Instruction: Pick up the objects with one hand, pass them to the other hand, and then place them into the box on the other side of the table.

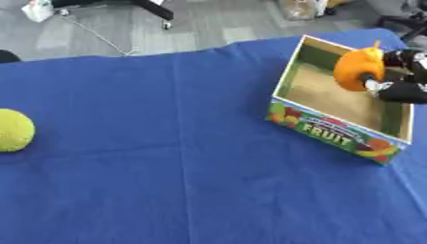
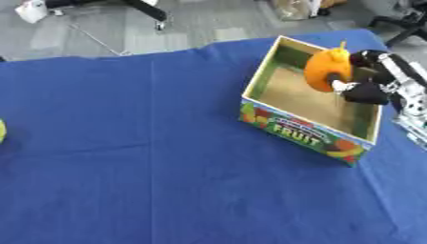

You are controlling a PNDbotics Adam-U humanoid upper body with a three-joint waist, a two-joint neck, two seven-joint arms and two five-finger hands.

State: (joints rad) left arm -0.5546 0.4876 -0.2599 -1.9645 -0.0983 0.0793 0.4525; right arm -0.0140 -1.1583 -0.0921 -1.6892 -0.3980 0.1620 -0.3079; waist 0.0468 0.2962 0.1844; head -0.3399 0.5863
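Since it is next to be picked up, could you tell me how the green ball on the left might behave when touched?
The green ball looks round, so a nudge would probably roll it across the flat blue cloth. Its surface looks fuzzy, so it probably won't slip.

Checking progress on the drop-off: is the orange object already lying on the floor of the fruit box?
No, the right robot hand holds the orange object above the box, whose floor is bare.
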